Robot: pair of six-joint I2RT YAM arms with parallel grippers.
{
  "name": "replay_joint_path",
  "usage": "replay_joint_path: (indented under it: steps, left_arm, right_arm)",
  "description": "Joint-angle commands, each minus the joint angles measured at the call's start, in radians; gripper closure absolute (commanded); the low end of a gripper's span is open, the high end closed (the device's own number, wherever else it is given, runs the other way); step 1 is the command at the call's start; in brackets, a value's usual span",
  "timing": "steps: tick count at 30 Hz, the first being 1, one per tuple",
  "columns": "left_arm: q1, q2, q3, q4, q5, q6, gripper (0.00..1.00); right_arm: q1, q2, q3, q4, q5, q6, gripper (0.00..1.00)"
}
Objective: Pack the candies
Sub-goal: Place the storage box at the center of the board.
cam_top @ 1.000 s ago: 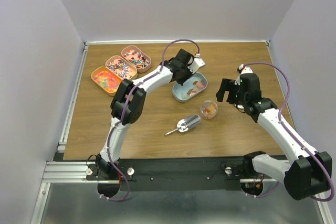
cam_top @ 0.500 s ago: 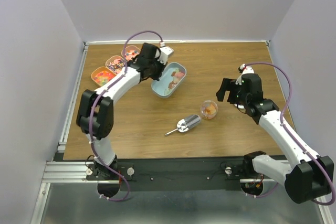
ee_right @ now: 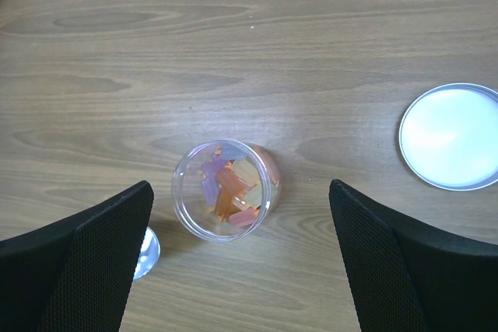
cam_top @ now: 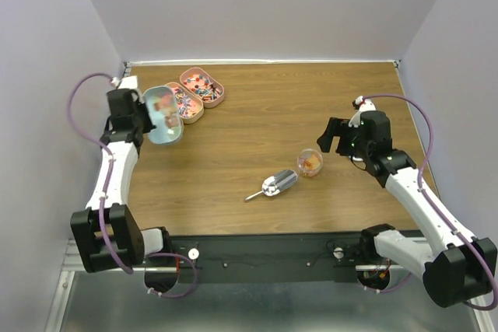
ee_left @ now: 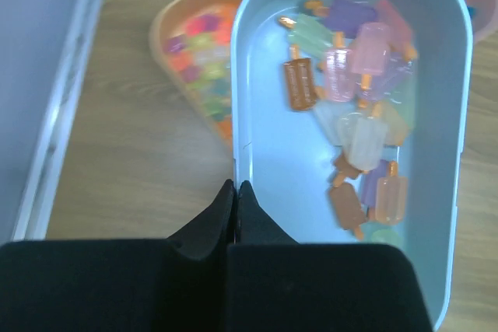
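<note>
- The left pincer [ee_left: 236, 196] is pinched shut on the near rim of a light-blue oval metal tin [ee_left: 264, 153], held above the far-left corner of the brown wooden tabletop [cam_top: 257, 130].
- Pastel, popsicle-shaped candies [ee_left: 358, 130] lie inside that tin, bunched toward one side.
- Partly under it sits an orange oval tin [ee_left: 161, 29] of bright sweets, and pink oval tins [cam_top: 202, 87] lie just beside it.
- The right pincer [cam_top: 334, 138] stands wide, gripping nothing, above a small clear round cup [ee_right: 224, 190] that holds more candies.
- A silver metal scoop [cam_top: 278, 184] lies near the cup, and a white round lid [ee_right: 451, 136] rests apart from it.
</note>
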Motion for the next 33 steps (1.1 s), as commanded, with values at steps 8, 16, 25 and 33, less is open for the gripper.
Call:
replay_joint_path:
  steps: [8,16,25,33]
  left_arm:
    - [0.347,-0.083,-0.172,0.151,-0.012,-0.189,1.0]
    - [0.405,0.052,-0.228,0.278,-0.07,-0.253,1.0]
    - [0.411,0.202,-0.178,0.325,-0.122,-0.284,1.0]
    - [0.41,0.233,-0.182,0.325,-0.14,-0.319,0.99]
  right_arm:
    - [0.059,-0.063,-0.021,0.02,-0.017,-0.007,0.0]
    - [0.068,-0.068,-0.024,0.017,-0.022,-0.01,0.0]
    - [0.068,-0.05,-0.027,0.02,-0.024,-0.013,0.0]
    - [0.067,-0.036,-0.028,0.02,-0.02,-0.013,0.0]
